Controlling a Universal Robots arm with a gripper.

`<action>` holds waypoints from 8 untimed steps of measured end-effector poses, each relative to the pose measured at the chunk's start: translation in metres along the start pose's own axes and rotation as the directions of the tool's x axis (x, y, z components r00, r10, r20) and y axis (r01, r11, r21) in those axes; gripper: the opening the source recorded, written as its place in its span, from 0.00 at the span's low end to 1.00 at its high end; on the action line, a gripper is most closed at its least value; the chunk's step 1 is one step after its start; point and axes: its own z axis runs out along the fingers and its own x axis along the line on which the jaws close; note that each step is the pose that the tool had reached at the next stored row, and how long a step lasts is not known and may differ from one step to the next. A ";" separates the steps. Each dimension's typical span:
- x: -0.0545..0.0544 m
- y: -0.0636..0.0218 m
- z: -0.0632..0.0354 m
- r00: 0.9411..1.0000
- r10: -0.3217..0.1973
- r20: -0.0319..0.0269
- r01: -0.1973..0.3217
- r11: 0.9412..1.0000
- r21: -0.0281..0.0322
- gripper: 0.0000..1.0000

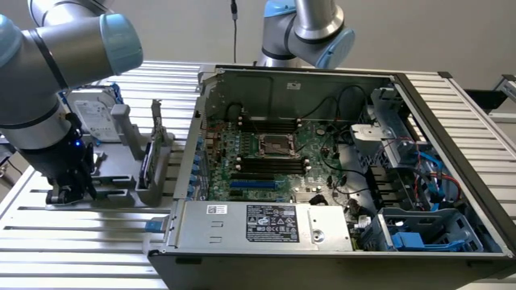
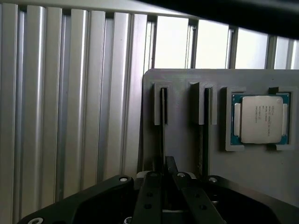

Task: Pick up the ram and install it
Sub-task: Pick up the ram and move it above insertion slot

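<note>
While the ram stands slotted, the end effector pinches it.

Silver-grey tubular arm, pale blue joint caps, black wrist section with small blue light; matte black hand, linkage plates studded with round screws.
</note>
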 end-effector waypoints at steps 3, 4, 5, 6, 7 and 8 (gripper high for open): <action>0.000 0.0000 0.0000 1.000 0.011 0.000 -0.011 1.000 -0.001 0.14; 0.000 0.0000 0.0000 1.000 0.018 0.001 -0.018 1.000 -0.001 0.14; 0.000 0.0000 0.0002 1.000 0.024 0.001 -0.024 1.000 0.000 0.14; 0.000 0.0000 0.0003 1.000 0.031 0.002 -0.031 1.000 0.000 0.14; 0.000 0.0000 0.0003 0.999 0.039 0.002 -0.039 0.999 0.000 0.14; 0.000 0.0000 0.0003 0.999 0.047 0.002 -0.047 0.999 -0.001 0.14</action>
